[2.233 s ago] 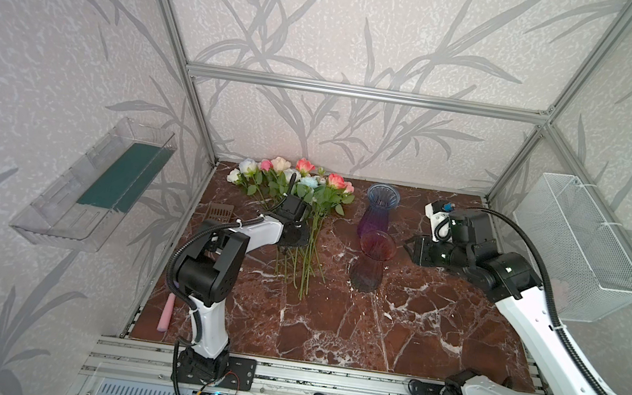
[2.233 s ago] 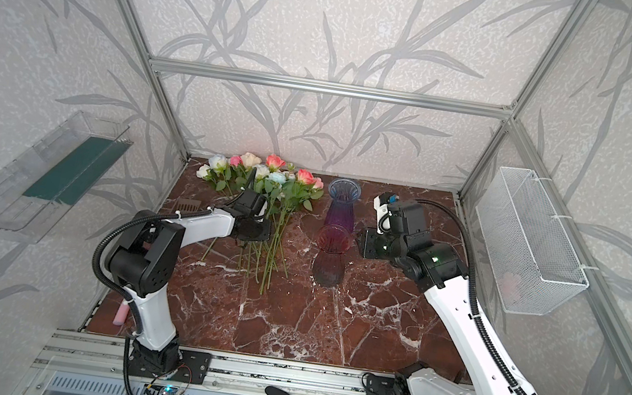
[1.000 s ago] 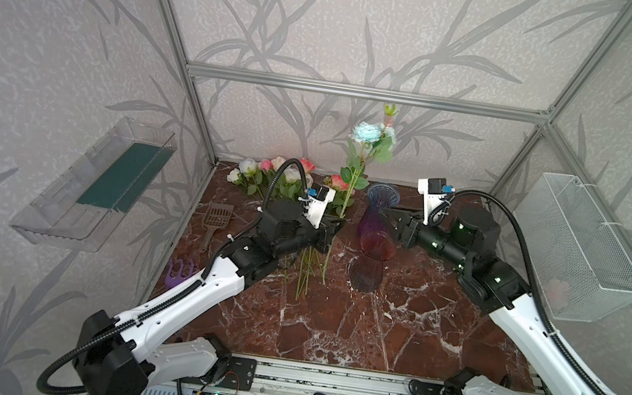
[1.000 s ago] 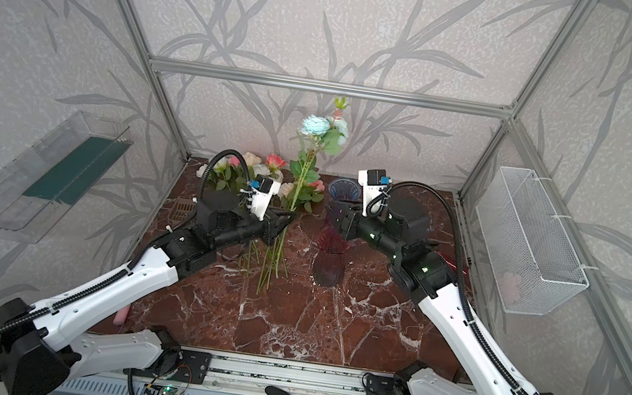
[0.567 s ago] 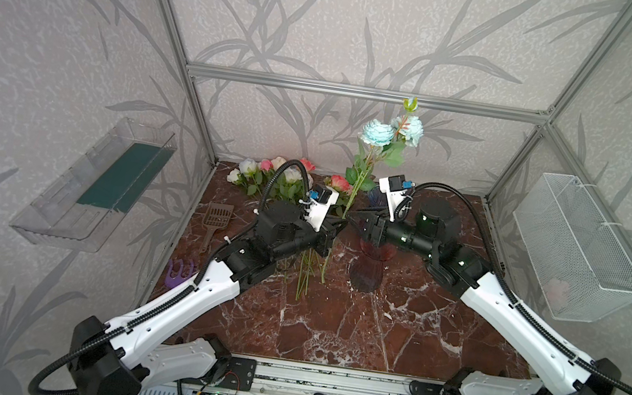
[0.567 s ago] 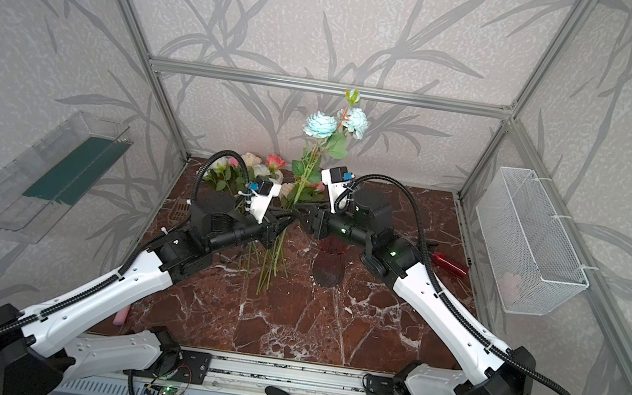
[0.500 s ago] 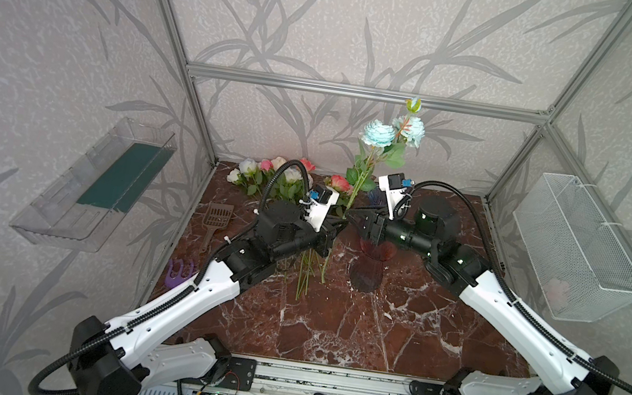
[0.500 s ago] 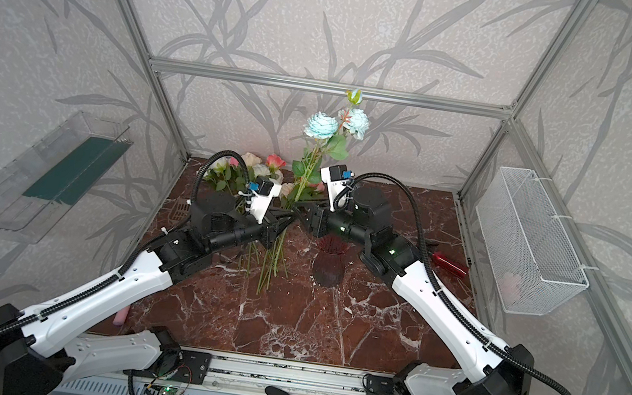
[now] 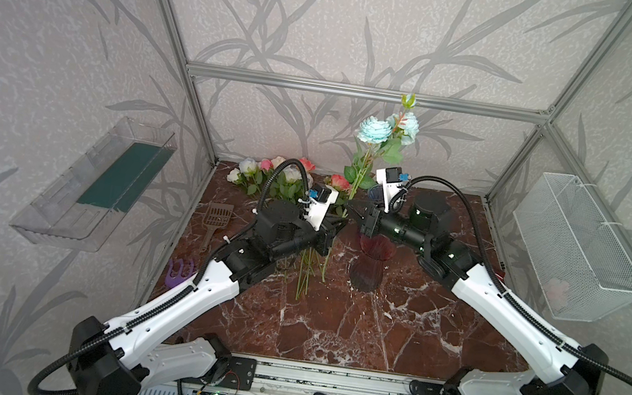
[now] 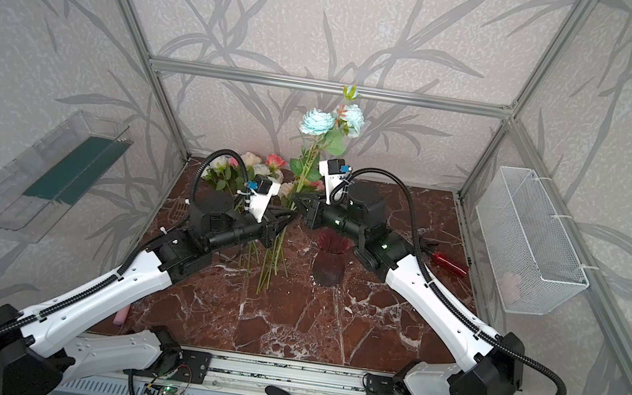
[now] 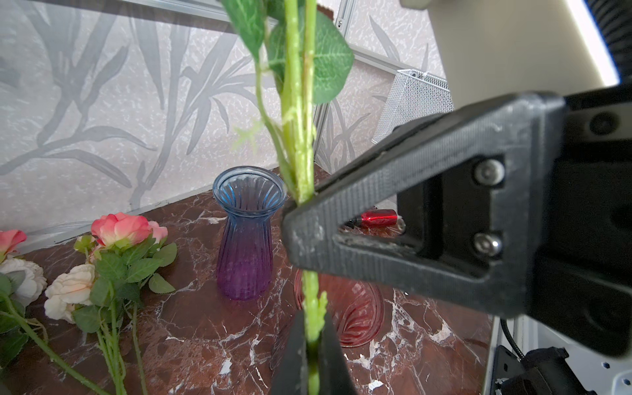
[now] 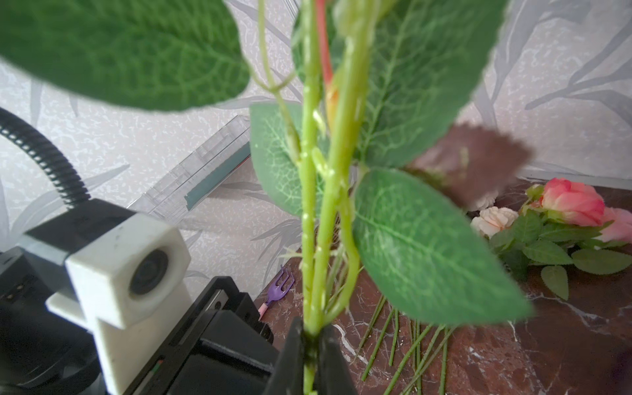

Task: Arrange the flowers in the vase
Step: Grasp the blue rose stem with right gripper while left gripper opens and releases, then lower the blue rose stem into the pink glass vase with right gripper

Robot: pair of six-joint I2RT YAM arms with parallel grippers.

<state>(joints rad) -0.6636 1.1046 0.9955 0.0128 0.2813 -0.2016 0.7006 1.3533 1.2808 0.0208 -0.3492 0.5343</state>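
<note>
A sprig of pale blue flowers (image 9: 374, 129) (image 10: 316, 121) stands upright in mid-air above the table. My left gripper (image 9: 342, 221) (image 11: 312, 326) is shut on its green stem (image 11: 304, 136). Just above it my right gripper (image 9: 351, 207) (image 12: 311, 333) is shut on the same stem (image 12: 328, 205), and its finger (image 11: 410, 178) crosses the left wrist view. A blue-to-purple vase (image 11: 244, 232) and a red vase (image 9: 370, 265) (image 10: 328, 259) stand upright under the right arm. The other flowers (image 9: 279, 176) (image 10: 243, 167) lie at the back left.
A wire basket (image 9: 576, 247) hangs on the right wall and a clear shelf (image 9: 98, 180) on the left wall. A brown scoop (image 9: 217, 216) and a purple fork (image 9: 180, 272) lie at the left edge. A red tool (image 10: 450, 263) lies at the right.
My left gripper lifted the blue flowers up off the pile. The right arm swung left to the stem, and its jaws have now shut on it.
</note>
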